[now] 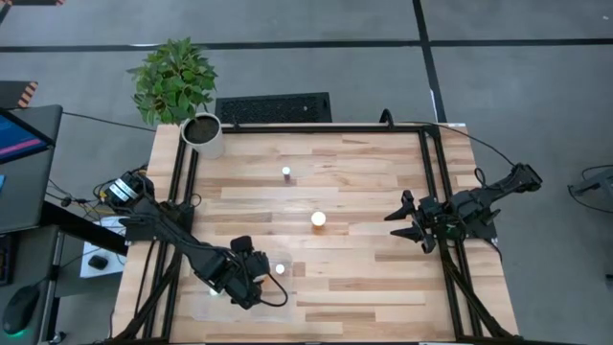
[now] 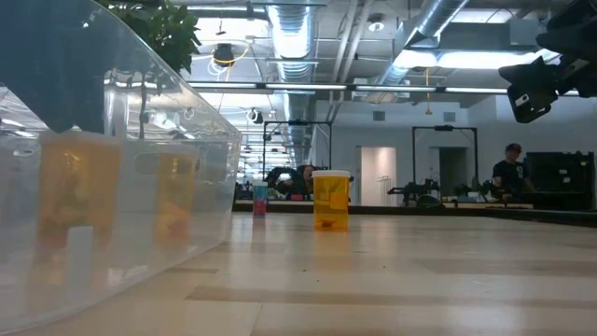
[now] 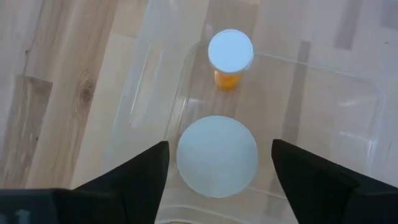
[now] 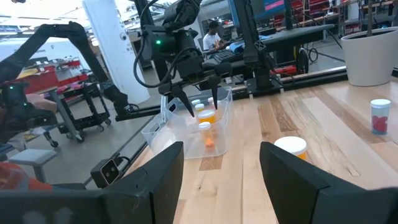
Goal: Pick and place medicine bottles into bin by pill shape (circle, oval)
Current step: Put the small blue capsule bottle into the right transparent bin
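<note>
item one, left gripper (image 1: 273,292): we found it at the near-left of the table, its arm stretched low from the left edge and the wrist turned down over the bin (image 1: 251,284). its fingers (image 3: 134,180) stood spread, one to each side of a large white-capped bottle (image 3: 217,156) directly beneath, with a gap on both sides; we saw nothing gripped.

item two, the bin: clear plastic tray, near-left of the table. we saw several bottles standing upright in it, among them the large one under the gripper and a smaller orange bottle (image 3: 230,56) just beyond it, apart from it. which compartment they shared we could not tell.

item three, loose bottles on the bare wood: an orange bottle (image 1: 318,219) near the table's middle, and a small clear bottle (image 1: 285,173) farther back, well apart from each other.

item four, right gripper (image 1: 408,220): we recorded it waiting at the right side of the table, raised off the wood and pointed toward the centre, fingers (image 4: 155,171) parted and empty.

item five: a potted plant (image 1: 196,125) at the far-left corner.
</note>
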`<action>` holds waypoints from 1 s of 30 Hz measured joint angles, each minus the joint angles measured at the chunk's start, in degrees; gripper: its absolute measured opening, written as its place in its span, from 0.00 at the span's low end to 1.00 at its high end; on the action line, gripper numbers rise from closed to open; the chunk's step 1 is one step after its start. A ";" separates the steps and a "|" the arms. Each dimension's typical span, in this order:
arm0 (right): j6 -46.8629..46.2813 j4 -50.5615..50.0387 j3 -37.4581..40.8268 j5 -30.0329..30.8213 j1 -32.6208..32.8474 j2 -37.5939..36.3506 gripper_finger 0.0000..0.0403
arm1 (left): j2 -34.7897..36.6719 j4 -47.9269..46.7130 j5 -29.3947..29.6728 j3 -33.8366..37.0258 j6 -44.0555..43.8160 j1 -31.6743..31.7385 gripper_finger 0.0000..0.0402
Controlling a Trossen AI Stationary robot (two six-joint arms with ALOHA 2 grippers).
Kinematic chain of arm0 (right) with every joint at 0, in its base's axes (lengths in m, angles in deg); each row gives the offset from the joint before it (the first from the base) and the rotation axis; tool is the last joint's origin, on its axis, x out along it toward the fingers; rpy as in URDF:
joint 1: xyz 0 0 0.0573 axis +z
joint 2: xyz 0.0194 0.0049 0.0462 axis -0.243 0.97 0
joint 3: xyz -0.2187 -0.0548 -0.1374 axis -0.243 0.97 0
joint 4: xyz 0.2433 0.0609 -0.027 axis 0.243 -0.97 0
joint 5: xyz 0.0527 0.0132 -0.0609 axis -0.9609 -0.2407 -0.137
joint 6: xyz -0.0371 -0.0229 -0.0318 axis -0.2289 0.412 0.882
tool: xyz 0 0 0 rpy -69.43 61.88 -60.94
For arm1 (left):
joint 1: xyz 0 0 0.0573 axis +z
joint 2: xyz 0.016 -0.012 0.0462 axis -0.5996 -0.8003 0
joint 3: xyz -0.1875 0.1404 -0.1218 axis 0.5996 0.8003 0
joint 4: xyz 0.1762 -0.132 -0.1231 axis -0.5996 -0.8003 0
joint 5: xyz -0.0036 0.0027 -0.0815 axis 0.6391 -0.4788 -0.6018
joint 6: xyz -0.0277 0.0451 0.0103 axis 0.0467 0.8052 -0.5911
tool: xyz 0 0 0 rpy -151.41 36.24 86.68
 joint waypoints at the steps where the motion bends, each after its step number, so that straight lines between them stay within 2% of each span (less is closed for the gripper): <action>1: -0.02 0.00 0.00 0.00 0.00 0.00 0.56 | 0.00 0.00 0.29 0.00 0.00 0.12 0.70; 10: 0.00 -0.01 0.00 0.00 0.00 0.00 0.56 | 0.04 -2.46 1.52 -4.84 7.55 1.50 0.72; 14: 0.00 -0.01 0.00 0.00 0.00 -0.01 0.56 | 0.07 -6.42 8.14 -9.02 14.23 3.30 0.72; 16: 0.04 -0.02 0.00 0.00 0.00 -0.02 0.56 | 0.09 -7.17 12.22 -10.89 20.15 4.80 0.72; 18: 0.04 -0.02 0.00 0.00 0.00 0.00 0.56 | 0.14 -7.12 13.48 -12.56 26.98 7.34 0.72; 23: 0.04 0.00 0.00 0.00 0.00 -0.02 0.56 | 0.26 -6.62 12.68 -14.84 40.76 16.98 0.72; 30: 0.04 0.00 0.00 0.00 0.00 -0.02 0.56 | 0.26 -3.31 0.92 -14.34 54.81 33.00 0.72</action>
